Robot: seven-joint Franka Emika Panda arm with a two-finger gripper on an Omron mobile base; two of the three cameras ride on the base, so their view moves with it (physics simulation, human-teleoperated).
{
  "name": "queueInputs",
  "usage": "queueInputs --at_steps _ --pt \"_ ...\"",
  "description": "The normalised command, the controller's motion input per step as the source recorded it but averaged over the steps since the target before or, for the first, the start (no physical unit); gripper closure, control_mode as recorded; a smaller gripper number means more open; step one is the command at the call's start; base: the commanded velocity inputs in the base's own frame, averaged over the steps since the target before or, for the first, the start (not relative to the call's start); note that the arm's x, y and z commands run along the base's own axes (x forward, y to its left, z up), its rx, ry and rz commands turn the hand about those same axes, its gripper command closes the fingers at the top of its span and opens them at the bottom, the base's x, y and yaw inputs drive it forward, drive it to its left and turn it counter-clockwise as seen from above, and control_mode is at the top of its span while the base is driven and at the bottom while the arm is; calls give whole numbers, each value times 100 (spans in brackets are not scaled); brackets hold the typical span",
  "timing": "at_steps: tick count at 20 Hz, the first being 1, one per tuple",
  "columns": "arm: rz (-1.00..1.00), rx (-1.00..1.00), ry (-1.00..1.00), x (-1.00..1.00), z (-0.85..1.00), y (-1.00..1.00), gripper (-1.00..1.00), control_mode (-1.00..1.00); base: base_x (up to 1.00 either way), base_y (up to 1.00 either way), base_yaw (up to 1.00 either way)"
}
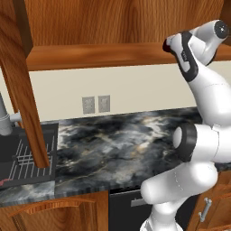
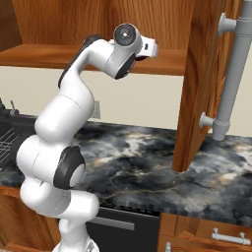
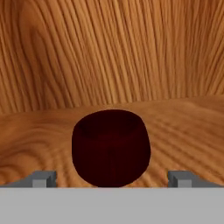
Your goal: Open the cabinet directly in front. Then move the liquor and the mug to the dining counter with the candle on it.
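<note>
The cabinet stands open, its left door and right door with a grey bar handle swung out towards me. On the wooden shelf inside sits the dark red mug, upright. My gripper is open and level with the mug, which lies between the two fingertips without touching them. My hand reaches in over the cabinet's bottom edge. The liquor, the dining counter and the candle are out of view.
Below the cabinet runs a black-and-grey marbled counter with a sink at its left end. Two wall outlets sit on the pale backsplash. The open doors jut out over the counter on both sides of the arm.
</note>
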Motion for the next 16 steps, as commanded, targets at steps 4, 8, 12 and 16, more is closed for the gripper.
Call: queueInputs --at_steps 4,8,12,16 --pt "0 0 0 25 0 -22 -100 -100 0 0 0" --pt "0 0 0 7 0 -2 -100 -100 0 0 0" --pt "0 0 0 0 0 0 -100 -100 0 0 0" --pt "0 0 0 0 0 0 -100 -100 0 0 0"
